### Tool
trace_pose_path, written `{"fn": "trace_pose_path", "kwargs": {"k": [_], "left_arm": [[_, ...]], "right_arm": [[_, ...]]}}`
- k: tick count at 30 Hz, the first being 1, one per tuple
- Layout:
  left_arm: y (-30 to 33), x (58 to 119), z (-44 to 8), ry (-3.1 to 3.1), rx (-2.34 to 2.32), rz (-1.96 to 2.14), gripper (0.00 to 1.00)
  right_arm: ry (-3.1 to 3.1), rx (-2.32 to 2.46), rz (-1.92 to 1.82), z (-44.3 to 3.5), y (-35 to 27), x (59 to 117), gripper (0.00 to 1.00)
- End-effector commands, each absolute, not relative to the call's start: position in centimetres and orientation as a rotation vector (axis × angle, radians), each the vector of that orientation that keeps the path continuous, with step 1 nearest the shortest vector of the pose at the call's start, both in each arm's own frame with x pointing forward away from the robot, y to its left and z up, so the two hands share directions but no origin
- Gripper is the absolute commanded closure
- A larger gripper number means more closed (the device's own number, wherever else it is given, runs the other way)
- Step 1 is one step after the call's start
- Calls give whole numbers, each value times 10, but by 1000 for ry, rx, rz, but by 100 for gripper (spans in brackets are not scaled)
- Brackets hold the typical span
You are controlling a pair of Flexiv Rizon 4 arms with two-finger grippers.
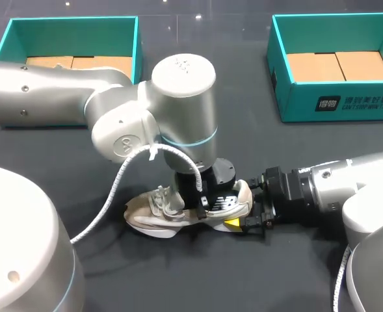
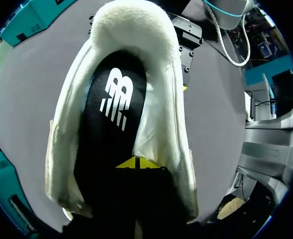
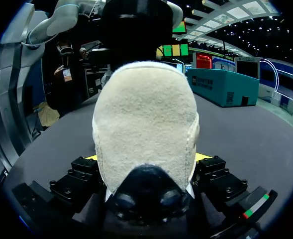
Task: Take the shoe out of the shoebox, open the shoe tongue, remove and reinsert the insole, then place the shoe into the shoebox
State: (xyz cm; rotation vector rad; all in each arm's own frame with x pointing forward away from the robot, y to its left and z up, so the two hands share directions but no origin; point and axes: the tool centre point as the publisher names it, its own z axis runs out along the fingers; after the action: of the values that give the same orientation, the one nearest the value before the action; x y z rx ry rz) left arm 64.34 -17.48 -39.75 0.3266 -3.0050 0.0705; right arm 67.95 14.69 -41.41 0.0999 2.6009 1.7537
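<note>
Your shoe (image 1: 178, 211) stands on its sole on the table (image 1: 308, 273), toe towards your left arm's side and heel towards the right. It is well apart from the left box (image 1: 74, 21) and the right box (image 1: 373, 104) at the far edge. Your right gripper (image 3: 147, 158) has the heel between its fingers, a yellow tip showing on each side of it, so it is clamping the shoe there. Your left gripper (image 2: 136, 163) reaches straight down into the shoe's opening. Its tips are pressed together just over the black insole (image 2: 111, 109), which lies flat inside. They may be pinching the insole's edge, but you can't tell from this angle.
</note>
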Motion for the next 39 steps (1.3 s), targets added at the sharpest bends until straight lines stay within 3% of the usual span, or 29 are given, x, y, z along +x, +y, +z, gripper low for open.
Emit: {"fn": "trace_pose_path", "kwargs": {"k": [1, 3, 7, 19, 35, 37, 39], "left_arm": [[-178, 640, -405, -3018, 335, 63, 85], [-179, 640, -406, -3032, 343, 59, 73], [-181, 641, -409, -3066, 343, 53, 64], [-184, 653, -426, -3191, 390, 33, 61], [-177, 683, -431, -3222, 501, 3, 69], [-176, 684, -431, -3223, 510, 4, 76], [-176, 684, -432, -3222, 514, 4, 93]], "right_arm": [[2606, 102, 1747, -414, 148, 678, 100], [2606, 102, 1747, -414, 148, 678, 100], [2606, 102, 1747, -414, 148, 678, 100], [2606, 102, 1747, -414, 148, 678, 100], [2606, 102, 1747, -414, 148, 678, 100], [2606, 102, 1747, -414, 148, 678, 100], [2606, 102, 1747, -414, 148, 678, 100]]}}
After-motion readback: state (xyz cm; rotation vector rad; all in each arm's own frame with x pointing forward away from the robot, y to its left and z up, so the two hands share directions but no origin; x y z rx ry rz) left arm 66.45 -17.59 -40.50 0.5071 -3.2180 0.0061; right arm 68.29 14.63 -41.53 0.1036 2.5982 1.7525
